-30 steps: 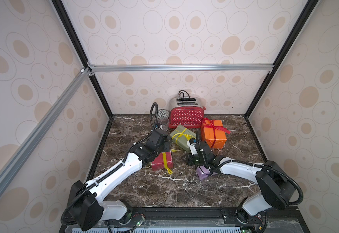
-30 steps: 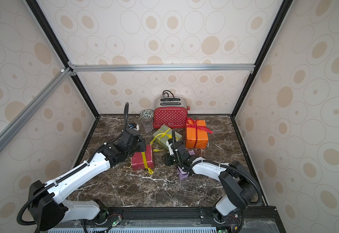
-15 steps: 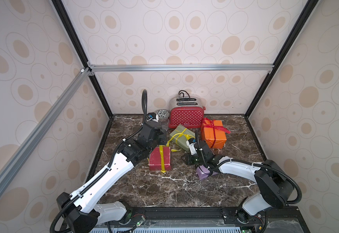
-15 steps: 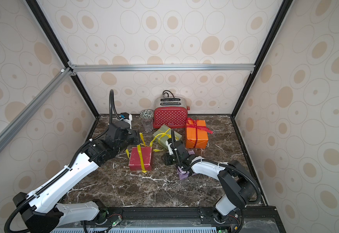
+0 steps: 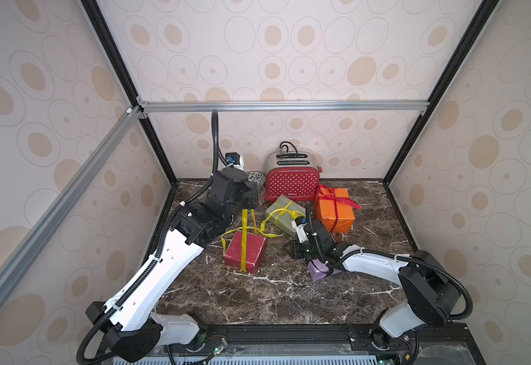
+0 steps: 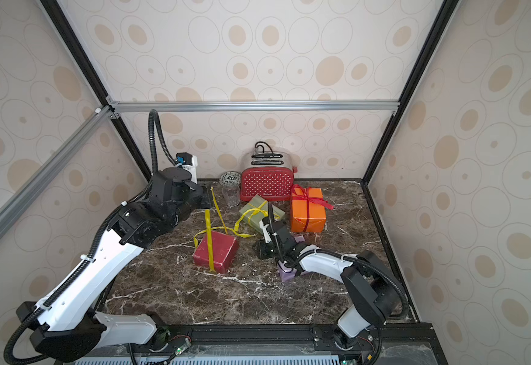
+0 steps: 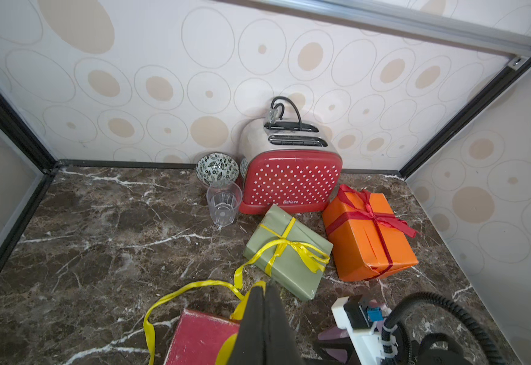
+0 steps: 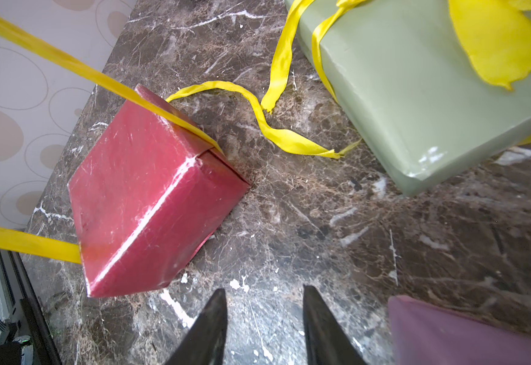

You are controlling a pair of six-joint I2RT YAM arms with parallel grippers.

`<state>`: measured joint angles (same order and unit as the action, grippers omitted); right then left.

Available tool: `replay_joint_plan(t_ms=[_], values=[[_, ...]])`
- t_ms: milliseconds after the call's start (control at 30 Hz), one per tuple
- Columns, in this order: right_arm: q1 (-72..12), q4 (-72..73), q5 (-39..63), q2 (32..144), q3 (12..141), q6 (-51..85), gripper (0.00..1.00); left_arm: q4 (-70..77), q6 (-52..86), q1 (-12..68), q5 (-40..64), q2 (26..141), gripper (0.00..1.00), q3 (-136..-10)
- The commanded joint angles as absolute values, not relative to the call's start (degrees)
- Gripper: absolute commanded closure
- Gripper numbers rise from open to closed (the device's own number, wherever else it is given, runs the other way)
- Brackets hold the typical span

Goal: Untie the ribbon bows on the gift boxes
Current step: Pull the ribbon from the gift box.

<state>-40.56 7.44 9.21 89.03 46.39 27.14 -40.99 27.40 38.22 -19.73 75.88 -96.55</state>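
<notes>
The dark red gift box [image 5: 245, 252] lies mid-table with its yellow ribbon [image 5: 244, 227] pulled up in two taut strands. My left gripper [image 7: 265, 284] is shut on that ribbon above and behind the box. A loose ribbon tail [image 8: 277, 132] curls on the marble. My right gripper [image 8: 264, 289] is open and empty, low over the table between the red box and the lilac gift box [image 5: 318, 271]. The olive gift box [image 7: 289, 252] has a tied yellow ribbon bow [image 7: 302, 252]. The orange gift box [image 7: 368, 240] has a tied red ribbon bow [image 7: 371, 215].
A red white-dotted toaster [image 5: 291, 186] stands at the back wall. A clear glass [image 7: 224, 203] and a patterned bowl [image 7: 216, 167] are to its left. Enclosure walls ring the marble table [image 5: 258, 300].
My left gripper has risen and moved back-left, drawing the yellow ribbon up from the dark red box, which turned and shifted. The right arm has barely moved.
</notes>
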Motion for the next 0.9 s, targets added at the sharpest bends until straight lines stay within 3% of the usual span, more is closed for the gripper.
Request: replay_joint_plan(t_ms=[0,467,867], values=[[-41.23,6.50,9.14,89.51,47.73,26.81,0.58,-44.49,24.49,37.71,-22.22,77.33,1.00,-103.10],[-41.40,6.68,8.79,88.76,47.46,26.47,0.58,-51.08,18.78,37.45,-23.80,89.26,1.00,-132.76],[-41.44,7.12,8.61,88.14,47.01,26.30,0.58,-44.16,12.27,37.44,-28.42,90.87,1.00,-143.66]])
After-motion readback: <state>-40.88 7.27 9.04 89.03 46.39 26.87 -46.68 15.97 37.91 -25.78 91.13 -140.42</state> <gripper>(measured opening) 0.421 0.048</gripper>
